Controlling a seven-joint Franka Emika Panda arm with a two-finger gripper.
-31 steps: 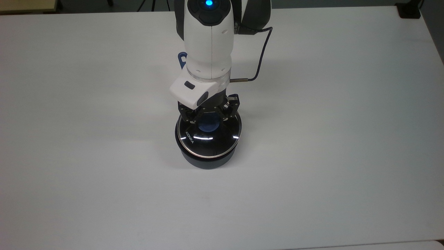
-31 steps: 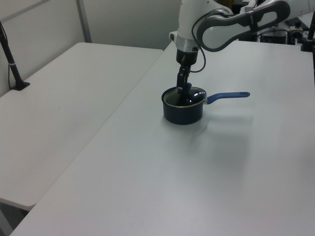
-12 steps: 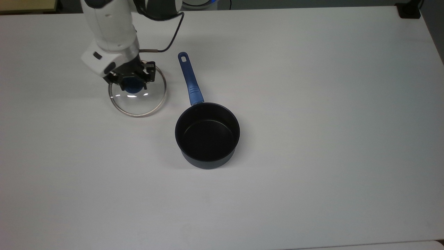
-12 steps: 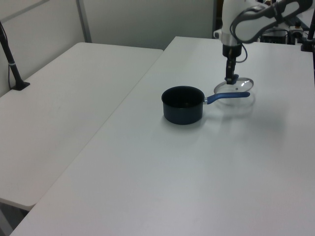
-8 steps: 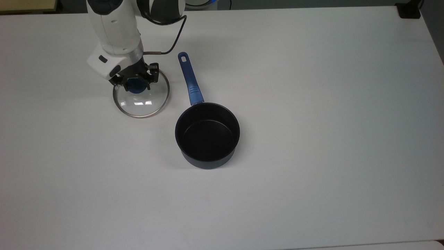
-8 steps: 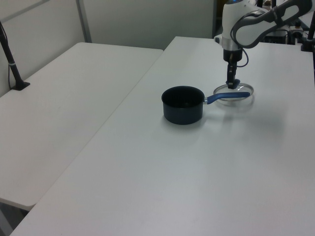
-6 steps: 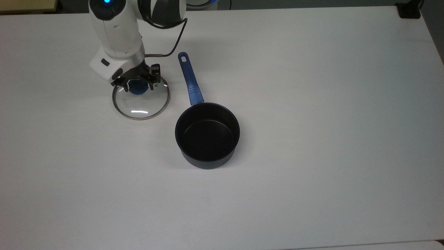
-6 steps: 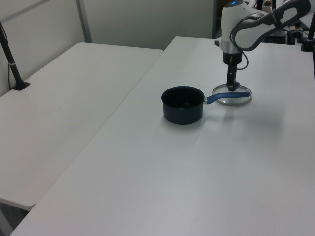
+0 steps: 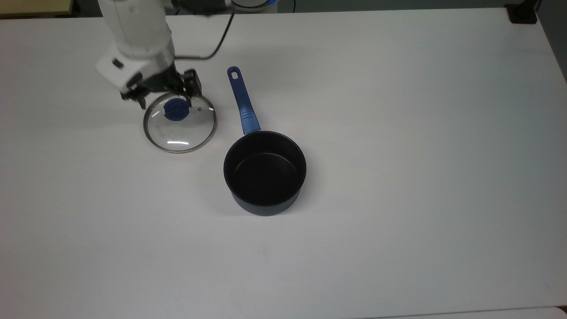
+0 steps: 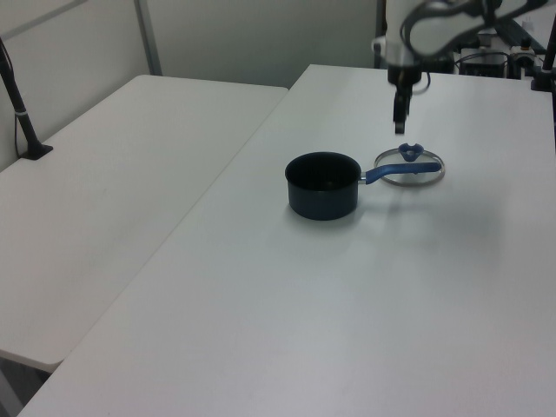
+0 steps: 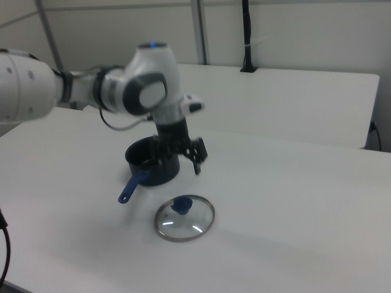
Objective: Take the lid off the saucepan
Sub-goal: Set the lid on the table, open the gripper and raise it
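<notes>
The lid (image 9: 180,125) lay flat on the table (image 9: 398,133) at the top view's upper left, beside the uncovered saucepan (image 9: 265,172); the gripper (image 9: 164,98) hung above its knob, released and grasping nothing.

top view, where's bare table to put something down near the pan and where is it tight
Widest bare stretch: the table on the top view's right of the saucepan, and the whole strip below it. Tight: the gap between the lid and the saucepan's blue handle, and above the lid, where the open gripper hangs.

Saucepan (image 9: 265,173) uncovered, lid (image 9: 180,122) flat beside its handle, table (image 9: 421,133) open around
</notes>
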